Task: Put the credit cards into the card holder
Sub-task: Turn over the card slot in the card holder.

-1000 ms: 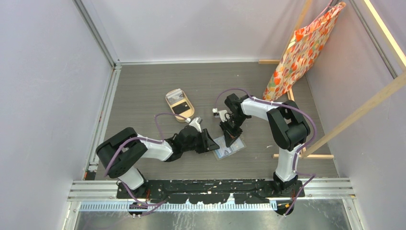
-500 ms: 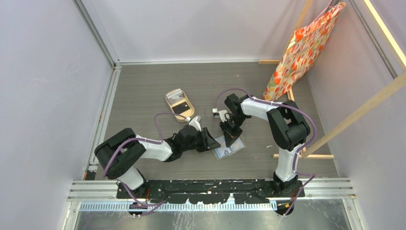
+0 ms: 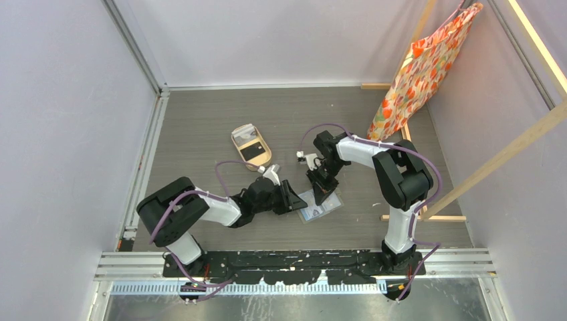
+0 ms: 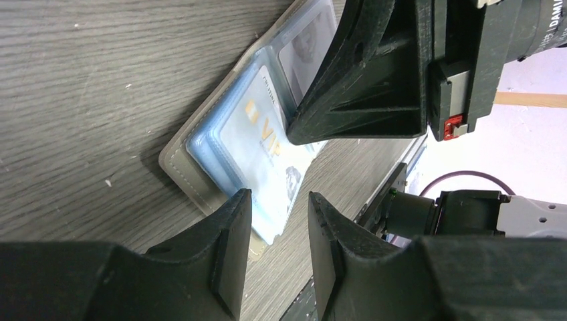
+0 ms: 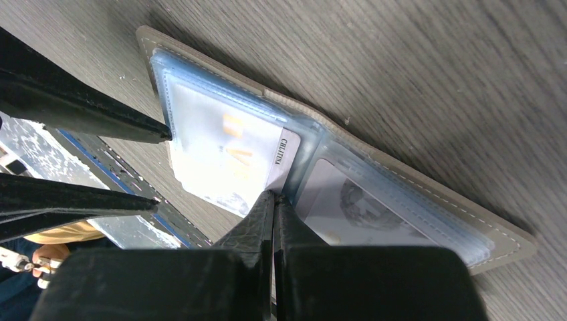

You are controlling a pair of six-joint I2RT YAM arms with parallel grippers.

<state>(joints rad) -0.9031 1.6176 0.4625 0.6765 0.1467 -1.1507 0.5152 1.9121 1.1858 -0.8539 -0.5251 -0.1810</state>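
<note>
The grey-brown card holder (image 3: 314, 213) (image 4: 180, 167) (image 5: 428, 190) lies open on the table, its pale blue sleeves facing up. A white credit card (image 5: 227, 150) (image 4: 261, 140) sits in the left sleeve with one corner sticking out near the fold. Another pale card (image 5: 361, 207) with a portrait fills the other sleeve. My right gripper (image 5: 274, 195) (image 3: 323, 194) is shut, its tips against the white card's protruding edge. My left gripper (image 4: 279, 197) (image 3: 294, 200) is open at the holder's near edge, one of its fingers (image 5: 80, 107) touching the sleeve's rim. A black card (image 3: 252, 151) lies in the tan tray.
The tan oval tray (image 3: 235, 137) sits behind and left of the holder. A floral cloth bag (image 3: 421, 67) hangs from a wooden frame (image 3: 508, 147) at the back right. A wooden strip (image 3: 428, 217) lies right of the right arm.
The left arm's elbow has shifted slightly. Both grippers and the card holder stay where they were.
</note>
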